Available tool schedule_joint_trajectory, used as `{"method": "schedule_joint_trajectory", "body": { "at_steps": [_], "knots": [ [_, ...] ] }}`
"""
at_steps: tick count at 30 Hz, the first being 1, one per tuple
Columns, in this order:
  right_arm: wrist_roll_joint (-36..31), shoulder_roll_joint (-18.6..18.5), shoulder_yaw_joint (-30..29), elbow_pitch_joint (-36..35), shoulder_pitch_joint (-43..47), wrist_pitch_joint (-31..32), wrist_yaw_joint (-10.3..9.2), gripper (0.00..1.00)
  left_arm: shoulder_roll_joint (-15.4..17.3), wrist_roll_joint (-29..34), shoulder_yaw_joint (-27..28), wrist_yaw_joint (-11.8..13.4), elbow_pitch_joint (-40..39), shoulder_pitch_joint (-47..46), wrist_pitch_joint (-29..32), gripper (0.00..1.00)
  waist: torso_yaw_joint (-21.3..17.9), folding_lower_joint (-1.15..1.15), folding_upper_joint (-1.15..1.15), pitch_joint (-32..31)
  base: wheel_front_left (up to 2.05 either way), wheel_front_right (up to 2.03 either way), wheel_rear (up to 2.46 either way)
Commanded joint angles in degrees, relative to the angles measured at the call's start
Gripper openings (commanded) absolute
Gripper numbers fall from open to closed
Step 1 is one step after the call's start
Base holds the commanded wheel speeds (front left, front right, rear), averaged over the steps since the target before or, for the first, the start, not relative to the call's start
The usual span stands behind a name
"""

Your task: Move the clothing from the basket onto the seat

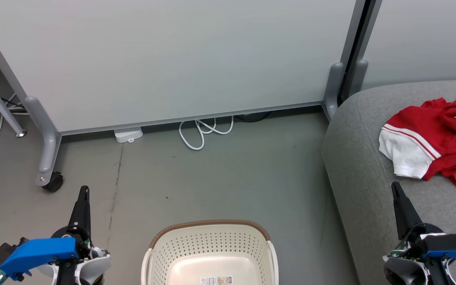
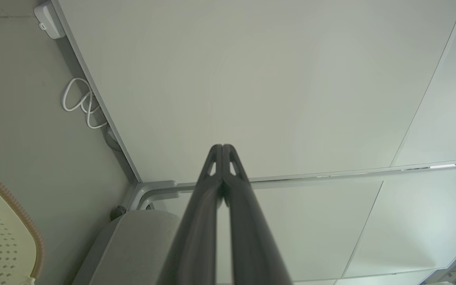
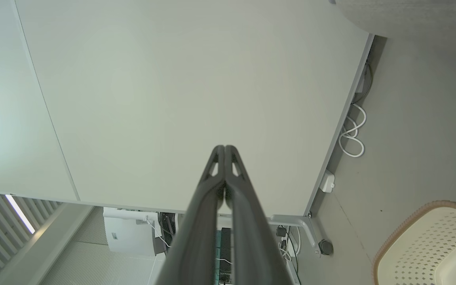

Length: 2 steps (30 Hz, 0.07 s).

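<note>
Seems finished: clothing (image 1: 445,130) on sofa (image 1: 350,178), basket (image 1: 212,245) looking empty. Holds nothing in left gripper (image 1: 84,190) or right gripper (image 1: 395,186), both closed. Next: check basket fully.

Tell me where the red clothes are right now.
In the head view the red clothes lie on the grey sofa at the right, above the right gripper and away from the basket.

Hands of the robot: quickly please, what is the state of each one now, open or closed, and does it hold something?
Left hand: closed, holding nothing.
Right hand: closed, holding nothing.
</note>
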Motion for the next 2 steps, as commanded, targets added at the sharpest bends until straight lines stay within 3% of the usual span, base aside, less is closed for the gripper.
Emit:
{"method": "schedule_joint_trajectory", "body": {
  "at_steps": [1, 2],
  "knots": [
    [1.01, -0.22, -0.14, -0.26, -0.74, 0.35, 0.04, 0.00, 0.10, -0.99, 0.14, -0.57, -0.37, -0.63, 0.34, 0.00, -0.02, 0.00, 0.00, 0.00, 0.00, 0.00, 0.00],
    [1.46, -0.22, -0.16, -0.26, -0.76, 0.48, 0.04, 0.00, 0.10, -1.34, 0.16, -0.58, -0.39, -0.67, 0.42, 0.00, -0.04, 0.00, 0.00, 0.00, 0.00, 0.00, 0.00]
  ]
}}
